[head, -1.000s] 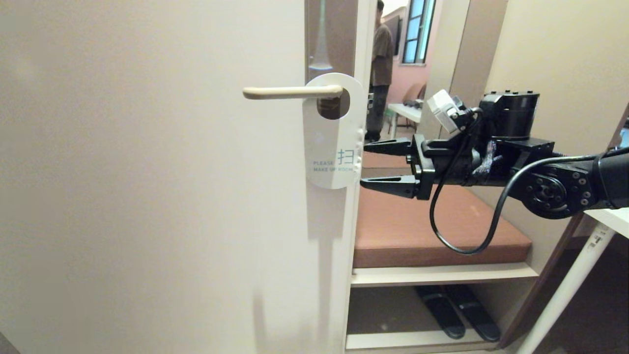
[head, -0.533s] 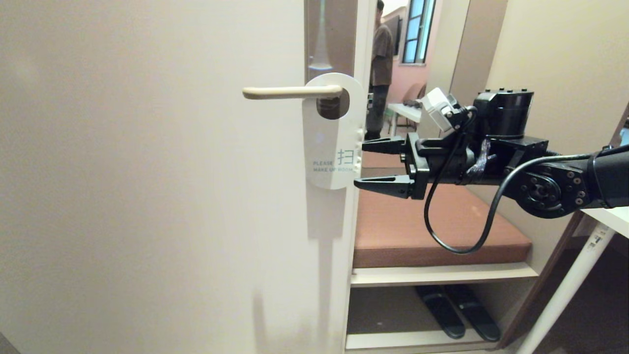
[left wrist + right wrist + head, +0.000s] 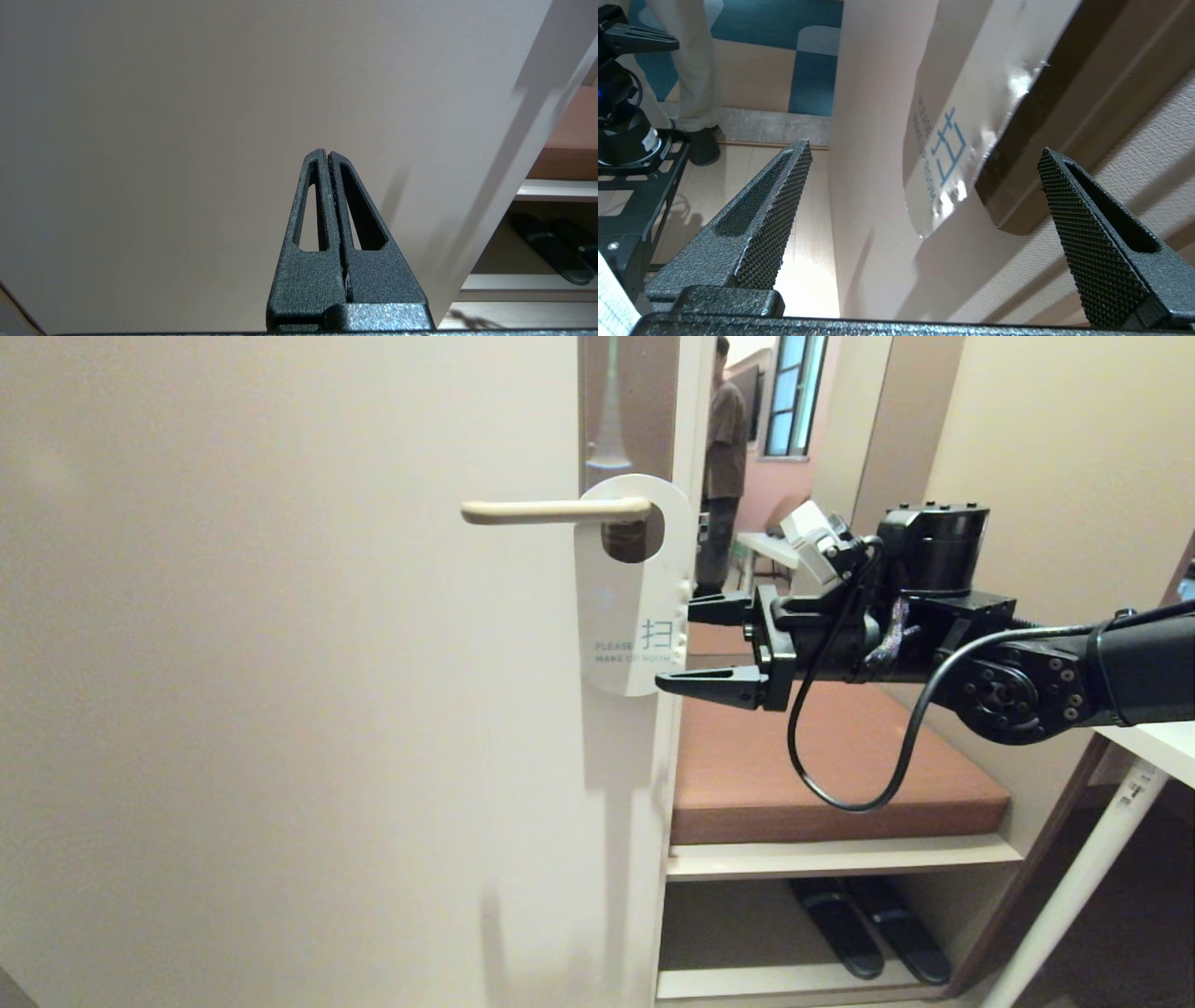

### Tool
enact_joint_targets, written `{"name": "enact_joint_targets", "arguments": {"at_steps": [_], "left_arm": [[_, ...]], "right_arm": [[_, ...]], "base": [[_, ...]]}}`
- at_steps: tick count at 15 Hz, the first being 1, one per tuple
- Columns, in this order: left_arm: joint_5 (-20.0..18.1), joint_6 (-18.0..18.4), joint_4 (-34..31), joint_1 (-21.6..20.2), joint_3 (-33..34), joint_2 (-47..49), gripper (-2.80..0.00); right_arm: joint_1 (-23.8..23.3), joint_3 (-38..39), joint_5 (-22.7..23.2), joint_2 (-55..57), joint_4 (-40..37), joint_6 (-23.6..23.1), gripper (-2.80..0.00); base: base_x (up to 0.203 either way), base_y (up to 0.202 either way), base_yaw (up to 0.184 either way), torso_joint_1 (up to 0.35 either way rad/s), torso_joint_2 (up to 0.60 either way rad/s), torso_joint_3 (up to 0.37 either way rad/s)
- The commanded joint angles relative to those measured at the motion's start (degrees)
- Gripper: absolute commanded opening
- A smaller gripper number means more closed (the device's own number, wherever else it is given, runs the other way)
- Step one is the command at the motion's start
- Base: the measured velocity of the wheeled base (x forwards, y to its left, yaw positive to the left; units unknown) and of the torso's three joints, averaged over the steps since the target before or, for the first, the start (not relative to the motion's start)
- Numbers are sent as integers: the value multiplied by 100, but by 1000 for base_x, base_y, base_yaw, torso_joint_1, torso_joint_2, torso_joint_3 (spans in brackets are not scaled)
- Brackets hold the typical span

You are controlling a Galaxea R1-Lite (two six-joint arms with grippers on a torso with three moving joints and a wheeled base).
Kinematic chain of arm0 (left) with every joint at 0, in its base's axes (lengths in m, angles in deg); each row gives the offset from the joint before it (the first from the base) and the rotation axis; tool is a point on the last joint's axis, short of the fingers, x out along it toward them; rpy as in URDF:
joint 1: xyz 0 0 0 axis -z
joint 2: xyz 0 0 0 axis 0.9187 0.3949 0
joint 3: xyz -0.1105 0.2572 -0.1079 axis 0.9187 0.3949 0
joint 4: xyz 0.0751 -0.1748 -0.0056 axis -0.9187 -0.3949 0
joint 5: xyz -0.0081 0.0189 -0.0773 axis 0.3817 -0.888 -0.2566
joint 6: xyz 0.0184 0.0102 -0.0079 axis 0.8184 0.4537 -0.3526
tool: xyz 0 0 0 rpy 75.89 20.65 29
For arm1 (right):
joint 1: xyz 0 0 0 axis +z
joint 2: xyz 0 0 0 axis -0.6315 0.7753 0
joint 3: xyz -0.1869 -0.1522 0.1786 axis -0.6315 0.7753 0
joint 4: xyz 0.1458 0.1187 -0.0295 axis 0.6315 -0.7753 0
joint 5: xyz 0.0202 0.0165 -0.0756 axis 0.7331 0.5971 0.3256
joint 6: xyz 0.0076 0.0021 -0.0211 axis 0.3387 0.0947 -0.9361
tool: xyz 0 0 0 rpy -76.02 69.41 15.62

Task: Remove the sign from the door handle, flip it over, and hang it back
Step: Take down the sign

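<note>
My right gripper [image 3: 689,646], fingers spread wide and empty, reaches level toward the sign [image 3: 628,607] hanging lengthwise from the door handle [image 3: 555,511], immediately to its left, white face out.

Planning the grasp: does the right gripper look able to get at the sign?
Probably yes. The right gripper is open beside the sign's lower edge, with nothing between them; the sign hangs free on the handle.
</note>
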State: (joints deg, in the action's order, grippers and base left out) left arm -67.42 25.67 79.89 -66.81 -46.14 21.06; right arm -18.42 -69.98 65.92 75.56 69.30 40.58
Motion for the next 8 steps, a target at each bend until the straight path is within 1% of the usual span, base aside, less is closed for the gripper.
{"name": "enact_joint_targets", "arguments": {"at_steps": [1,8], "left_arm": [[5,-4,1,-1,0,2,-280],[5,-4,1,-1,0,2,-280]], "right_arm": [[35,-4,34,14,26,-11,0],[179,-21,-9,23,18,-11,0]], "base": [[0,0,0,0,0,0],[0,0,0,0,0,0]]}}
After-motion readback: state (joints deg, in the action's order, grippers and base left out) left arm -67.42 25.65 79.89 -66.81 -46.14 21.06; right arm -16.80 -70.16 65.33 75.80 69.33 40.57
